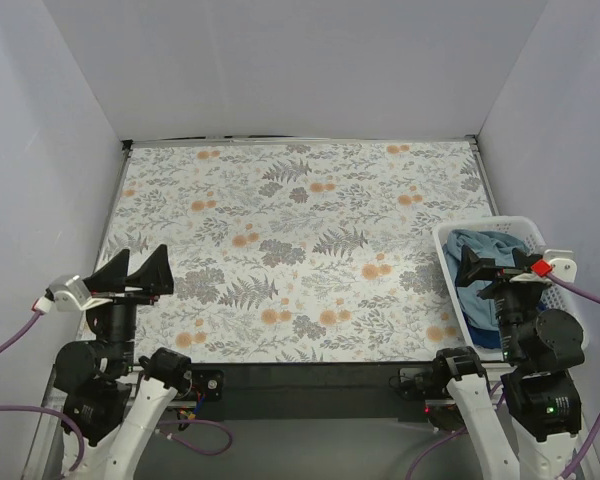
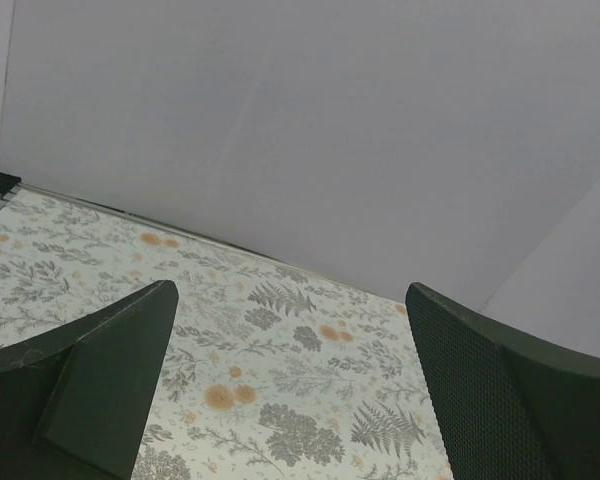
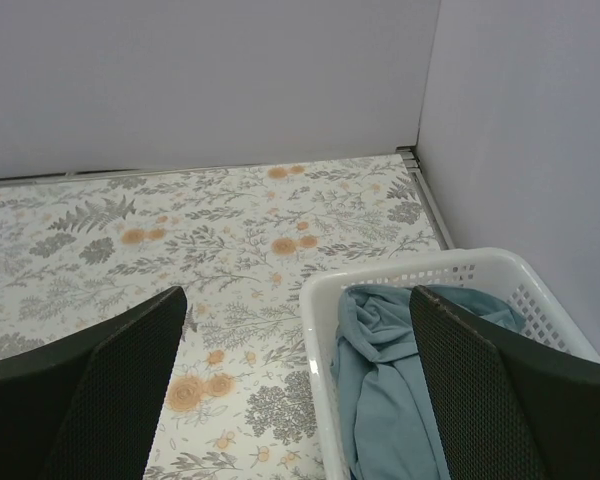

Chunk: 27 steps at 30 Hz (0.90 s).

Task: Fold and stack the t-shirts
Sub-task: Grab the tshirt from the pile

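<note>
A dusty slate-blue t-shirt (image 1: 485,248) lies crumpled in the white lattice basket (image 1: 448,262) at the table's right edge. It also shows in the right wrist view (image 3: 385,385). A darker blue cloth (image 1: 487,336) shows at the basket's near end, mostly hidden by my right arm. My right gripper (image 1: 498,264) is open and empty, held above the basket's near part, with its jaws either side of the basket's left rim (image 3: 315,330) in the right wrist view (image 3: 298,320). My left gripper (image 1: 132,268) is open and empty above the table's near left (image 2: 292,300).
The table is covered by a floral cloth (image 1: 300,240). Grey walls close it in at the back and on both sides. The basket stands against the right wall.
</note>
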### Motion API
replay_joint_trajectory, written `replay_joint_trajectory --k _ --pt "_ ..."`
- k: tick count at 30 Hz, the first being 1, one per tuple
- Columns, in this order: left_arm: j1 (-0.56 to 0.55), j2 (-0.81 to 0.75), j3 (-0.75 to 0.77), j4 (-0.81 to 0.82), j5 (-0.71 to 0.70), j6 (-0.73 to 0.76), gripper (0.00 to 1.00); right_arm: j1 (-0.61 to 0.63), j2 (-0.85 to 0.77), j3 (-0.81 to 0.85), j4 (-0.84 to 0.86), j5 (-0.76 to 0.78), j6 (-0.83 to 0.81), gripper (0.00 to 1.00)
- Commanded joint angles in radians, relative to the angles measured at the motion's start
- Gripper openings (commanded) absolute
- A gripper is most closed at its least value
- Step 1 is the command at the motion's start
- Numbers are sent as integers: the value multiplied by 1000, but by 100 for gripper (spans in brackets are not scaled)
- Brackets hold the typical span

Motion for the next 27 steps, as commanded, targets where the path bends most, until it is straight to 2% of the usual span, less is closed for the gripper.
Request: replay_joint_trajectory --k 1,5,8,12,14,18,20,22,26,27 --pt "-1 50 -43 6 20 -13 98 6 -5 -10 56 10 -10 98" --pt "-1 82 -96 32 22 -48 98 6 12 -32 86 -3 13 98" --pt "-1 127 -145 58 40 -59 98 6 41 -62 114 -71 37 98" --pt "-1 196 -198 89 48 -108 98 6 154 -94 172 -153 92 98" --pt "-1 236 -223 95 39 -128 98 6 221 -87 169 -89 143 98" --pt "-1 291 -251 63 -1 -160 98 5 450 -36 112 71 232 98" --pt "-1 300 -252 41 -4 -152 98 5 520 -18 99 198 261 98" --pt "-1 297 -251 37 -12 -151 98 -5 627 -6 94 302 281 95" --pt "-1 266 -272 56 -18 -131 98 -51 803 56 97 390 301 86" --pt "-1 259 -274 58 -20 -128 98 -72 872 66 102 396 292 77"
